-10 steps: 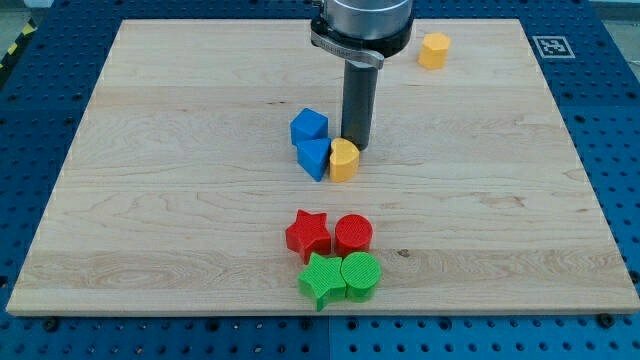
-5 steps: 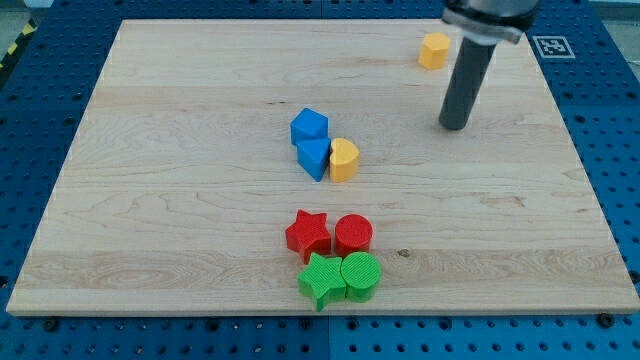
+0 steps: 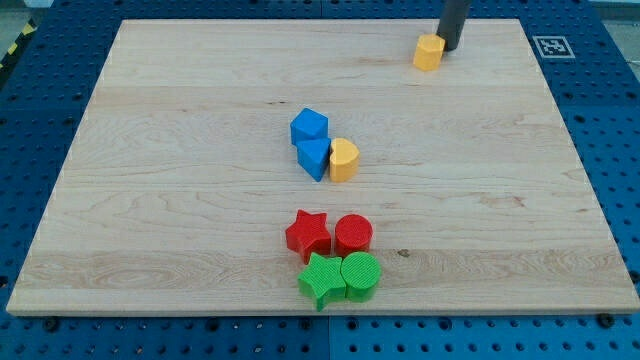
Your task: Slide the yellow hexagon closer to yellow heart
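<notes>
Bright, even overhead light; sharp focus throughout. Blocks cast only faint short shadows on the desk [image 3: 180, 150]. No glare, no blur.

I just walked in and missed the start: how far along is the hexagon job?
Done: my tip is behind the yellow hexagon, at its upper right. In hand: starting the push. Left: nearly everything, since the hexagon is far from the yellow heart beside the blue blocks.

The bench [image 3: 180, 150] is a light wooden board set on a blue perforated base [image 3: 620, 150]. Near its top edge lies the yellow hexagon [image 3: 429, 53]. At centre, the yellow heart [image 3: 343, 160] touches a blue triangular block [image 3: 314, 157], with a blue pentagon [image 3: 309, 126] just above. Toward the bottom, a red star [image 3: 308, 235], red cylinder [image 3: 353, 235], green star [image 3: 321, 280] and green cylinder [image 3: 361, 276] are clustered together.
</notes>
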{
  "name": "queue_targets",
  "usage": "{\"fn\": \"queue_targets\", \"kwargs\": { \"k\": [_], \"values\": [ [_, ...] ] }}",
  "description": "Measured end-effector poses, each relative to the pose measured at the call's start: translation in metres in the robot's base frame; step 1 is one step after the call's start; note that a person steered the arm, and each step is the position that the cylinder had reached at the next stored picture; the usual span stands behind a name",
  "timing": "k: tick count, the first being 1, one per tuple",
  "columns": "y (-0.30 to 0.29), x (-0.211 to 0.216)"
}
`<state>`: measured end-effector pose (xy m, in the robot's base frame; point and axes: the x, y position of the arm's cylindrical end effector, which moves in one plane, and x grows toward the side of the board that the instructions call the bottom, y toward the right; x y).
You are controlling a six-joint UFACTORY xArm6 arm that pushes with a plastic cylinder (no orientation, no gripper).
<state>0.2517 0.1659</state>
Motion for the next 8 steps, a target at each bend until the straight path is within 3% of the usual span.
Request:
{"fn": "queue_targets", "kwargs": {
  "k": [2,3,6,8],
  "values": [
    [-0.051,0.001],
    [-0.02,0.021],
    [-0.019,0.046],
    [-0.035,0.039]
  ]
}}
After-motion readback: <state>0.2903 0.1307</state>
